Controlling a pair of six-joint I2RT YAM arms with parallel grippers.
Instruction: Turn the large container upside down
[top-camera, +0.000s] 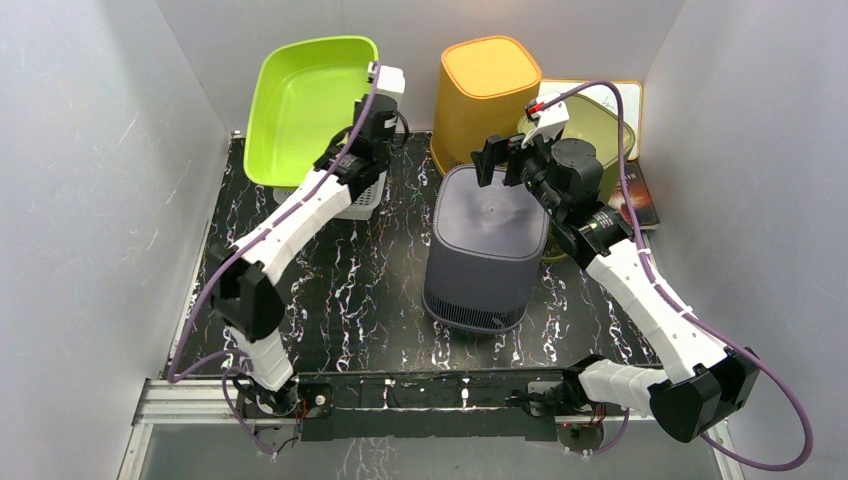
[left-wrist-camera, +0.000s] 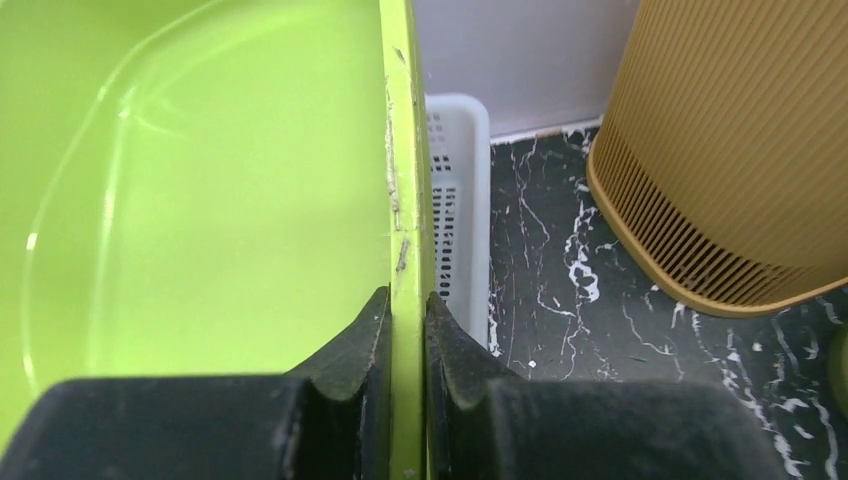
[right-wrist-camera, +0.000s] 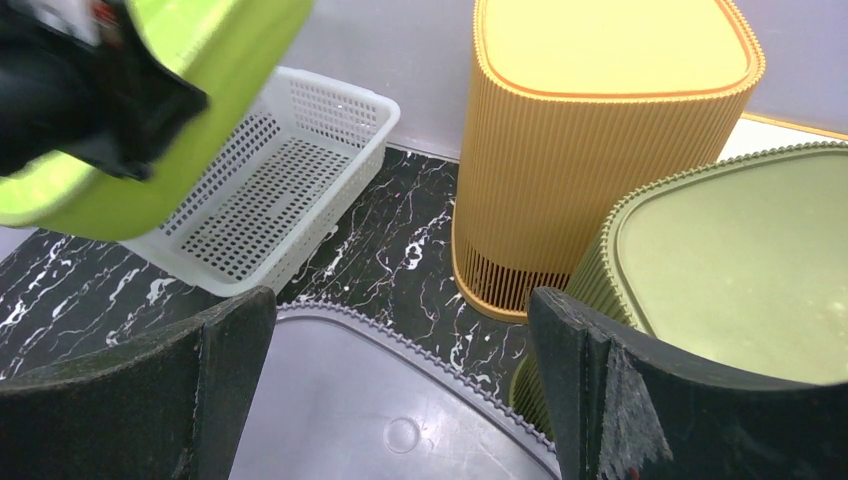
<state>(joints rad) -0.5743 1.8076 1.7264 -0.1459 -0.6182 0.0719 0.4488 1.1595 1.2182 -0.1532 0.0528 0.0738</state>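
Observation:
The large lime-green tub (top-camera: 305, 100) stands tilted up at the back left, its hollow inside facing the top camera. My left gripper (top-camera: 368, 92) is shut on its right rim; in the left wrist view the two fingers (left-wrist-camera: 407, 320) pinch the thin green rim (left-wrist-camera: 408, 200) with the tub's inside (left-wrist-camera: 200, 200) to the left. The tub's underside shows at the top left of the right wrist view (right-wrist-camera: 220, 60). My right gripper (top-camera: 503, 165) is open and empty, hovering over the far edge of the grey bin (top-camera: 487, 245), with the fingers wide apart (right-wrist-camera: 398, 300).
A white perforated basket (top-camera: 360, 200) sits under the tub's lower edge. The grey bin (right-wrist-camera: 370, 410) stands upside down mid-table. An orange ribbed bin (top-camera: 487, 85) and an olive bin (top-camera: 600, 125) stand upside down at the back right. A book (top-camera: 640, 195) lies beside them.

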